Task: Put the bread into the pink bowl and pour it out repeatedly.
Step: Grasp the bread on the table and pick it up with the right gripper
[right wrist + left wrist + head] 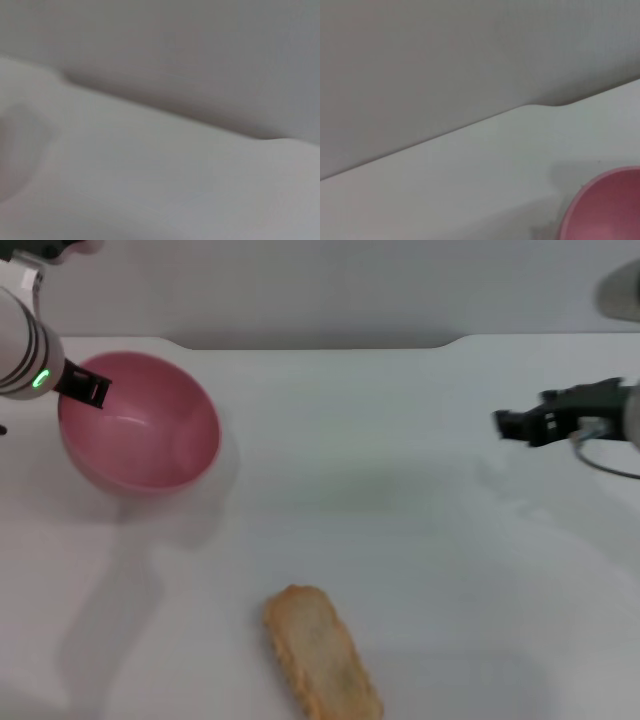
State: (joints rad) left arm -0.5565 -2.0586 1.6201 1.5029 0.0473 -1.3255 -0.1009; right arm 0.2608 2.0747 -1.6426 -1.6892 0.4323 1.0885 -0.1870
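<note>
The pink bowl [150,435] is at the far left of the head view, empty and tilted with its mouth turned toward the table's middle. My left gripper [88,390] is shut on its left rim and holds it slightly off the table. The bowl's edge also shows in the left wrist view [607,210]. The bread [320,655] lies on the white table near the front edge, plain golden-tan side up, well apart from the bowl. My right gripper [520,425] hovers at the far right, pointing left, with nothing seen in it.
The white table [400,520] stretches between the bowl, the bread and the right gripper. Its back edge with a shallow notch [320,343] meets a grey wall. A grey object [622,290] sits at the top right corner.
</note>
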